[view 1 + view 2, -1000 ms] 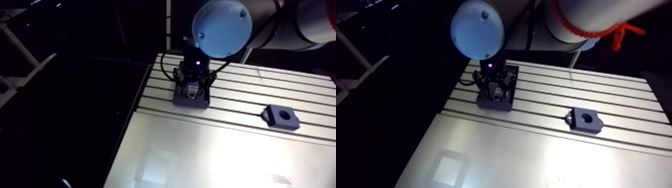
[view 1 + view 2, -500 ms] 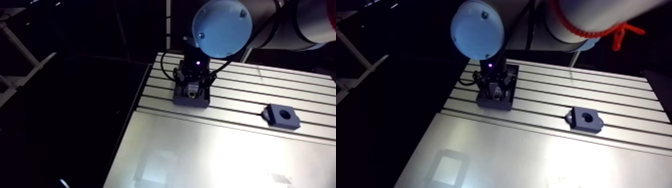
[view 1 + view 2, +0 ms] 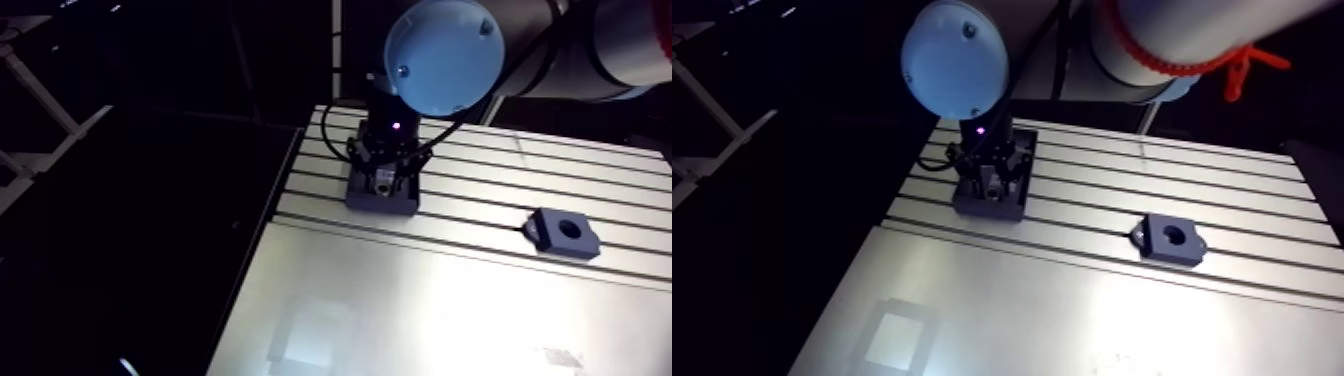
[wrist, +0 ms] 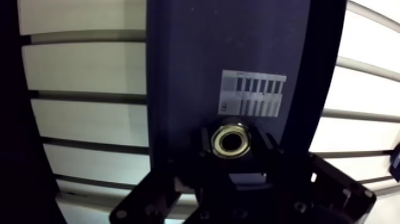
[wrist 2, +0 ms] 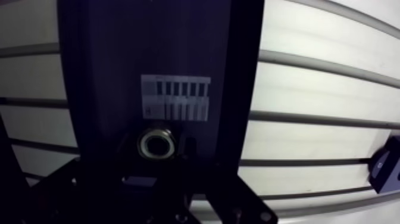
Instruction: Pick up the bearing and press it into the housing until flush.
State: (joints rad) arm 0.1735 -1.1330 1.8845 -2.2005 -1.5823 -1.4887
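Arm view first: caught the gripper down low near a far corner of the slotted table, right over a dark tray. Spotted the housing well apart from there, lying flat on the slats with its round hole facing up. Saw nothing in that hole. Could not make out the bearing from here, lost in the dark under the wrist.

Over to the wrist view: found the bearing at last, a pale metal ring in the dark tray. Placed it just beside a small striped label on the tray's floor, on the claw's side of that label. Had the ring straight ahead of the claw and very close. Could not tell, though, whether the claw was clamped on the ring or merely standing open around it: black on black, no clear edge to read. Judged the ring still in the tray, not yet lifted out.

On progress: called it early days. Reckoned the approach done and the pick-up in hand at best. Left to do, by this reading: a sure grip, the lift, the carry across to the housing, the line-up over the hole, and the press down until flush
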